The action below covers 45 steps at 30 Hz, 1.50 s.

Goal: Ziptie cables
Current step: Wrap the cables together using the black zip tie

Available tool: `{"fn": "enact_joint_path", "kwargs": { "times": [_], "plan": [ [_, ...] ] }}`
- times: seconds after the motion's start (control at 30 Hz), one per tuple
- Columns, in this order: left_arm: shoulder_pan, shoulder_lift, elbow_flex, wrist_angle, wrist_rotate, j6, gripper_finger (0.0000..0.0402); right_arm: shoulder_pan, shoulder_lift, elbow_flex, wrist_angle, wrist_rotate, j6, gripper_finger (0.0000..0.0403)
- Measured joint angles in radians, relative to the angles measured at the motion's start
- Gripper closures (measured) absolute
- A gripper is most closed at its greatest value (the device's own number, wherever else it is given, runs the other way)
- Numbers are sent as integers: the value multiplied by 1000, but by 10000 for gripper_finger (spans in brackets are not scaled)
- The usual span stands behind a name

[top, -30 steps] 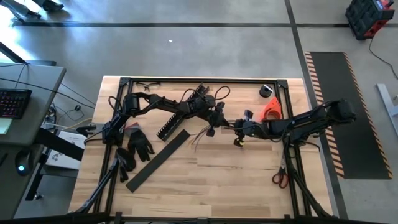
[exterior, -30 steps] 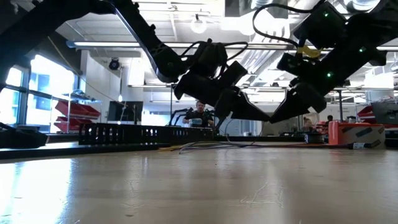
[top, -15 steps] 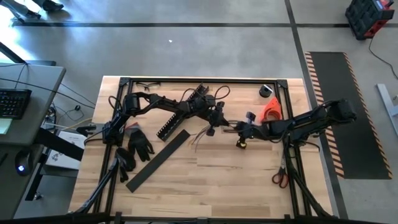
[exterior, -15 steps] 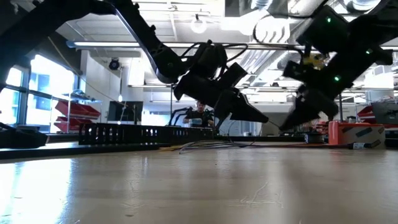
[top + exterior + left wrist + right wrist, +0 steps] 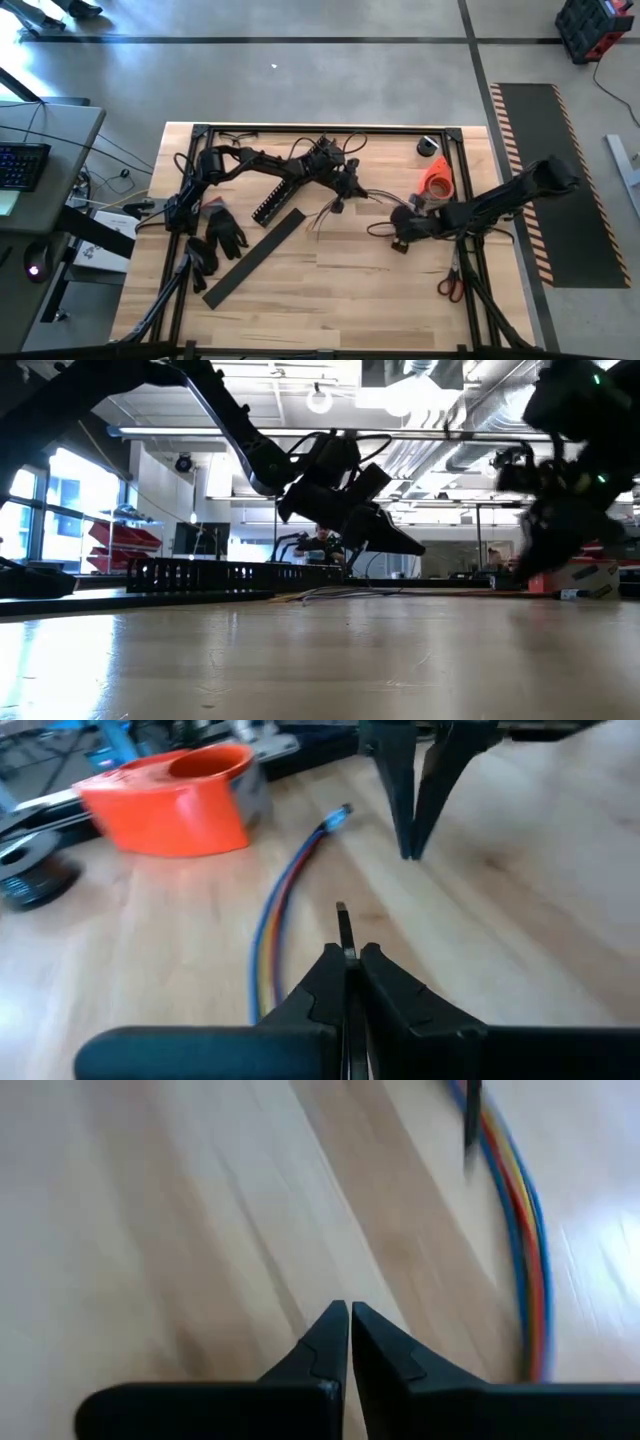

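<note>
The cables [image 5: 272, 916] are thin blue, red and yellow wires lying on the wooden table; in the high view they run from my left gripper toward my right gripper as the cables [image 5: 385, 198]. My left gripper [image 5: 348, 958] hovers over the table's middle, slanting down, shut on a thin black zip tie [image 5: 342, 916]; the high view shows the left gripper [image 5: 350, 192] there. My right gripper [image 5: 349, 1316] is shut with nothing between its fingers. It points down at bare wood beside the cables [image 5: 522, 1210], and the high view places the right gripper [image 5: 400, 243] nearer the front edge. My left gripper pinches the zip tie between its two fingertips. A short end [image 5: 342, 912] sticks out past the tips, in line with the fingers. The fingers slant down from the table's left. The end is clear of the table, beside the cables.
An orange tape dispenser [image 5: 436, 178] and a black roll [image 5: 430, 146] stand at the far right. A black slotted channel [image 5: 290, 180], a flat black strip [image 5: 255, 258] and black gloves [image 5: 225, 232] lie on the left. Red-handled scissors [image 5: 450, 285] lie by the right edge.
My right gripper has drawn away from my left gripper, going toward the table's near edge and a little to the right, and has tipped farther down. The left gripper has kept its place with the zip tie.
</note>
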Motion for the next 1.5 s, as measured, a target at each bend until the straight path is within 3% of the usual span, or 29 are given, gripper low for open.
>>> {"fn": "enact_joint_path", "kwargs": {
  "times": [0.1,0.2,0.4,0.53,0.67,0.9,0.97,1.2,1.5],
  "plan": [
    [-11,0,0,0,33,0,401,-38,-22,1,194,-17,-186,385],
    [-21,0,0,0,36,1,401,-88,-23,-4,337,-43,-337,344],
    [-29,0,0,2,35,2,401,-199,1,-36,411,-25,-403,240],
    [-29,-1,0,3,35,3,401,-223,38,-36,467,-81,-444,217],
    [-29,-1,0,3,35,3,401,-223,81,-36,524,-81,-474,248],
    [-29,-1,0,1,33,3,401,-221,104,-36,540,-47,-479,375],
    [-29,-1,0,0,36,3,401,-214,98,-36,541,-42,-473,395],
    [-20,-2,0,-13,27,7,401,-172,94,-35,410,-35,-344,401],
    [3,-2,0,-43,16,21,401,-6,93,-34,110,-31,8,402]
  ]
}}
